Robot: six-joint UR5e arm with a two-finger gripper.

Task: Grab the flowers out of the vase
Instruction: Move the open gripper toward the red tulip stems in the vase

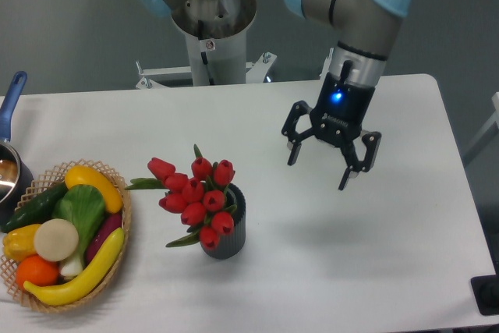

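Note:
A bunch of red tulip flowers (193, 194) with green leaves stands in a small dark grey ribbed vase (227, 238) near the middle front of the white table (273, 130). The buds lean out to the left of the vase. My gripper (319, 171) hangs above the table to the right of the flowers and further back, well apart from them. Its black fingers (294, 150) are spread open and hold nothing.
A woven basket (123, 233) of colourful fruit and vegetables sits at the front left. A metal pot with a blue handle (10, 101) shows at the left edge. The robot's base column (212, 37) stands behind the table.

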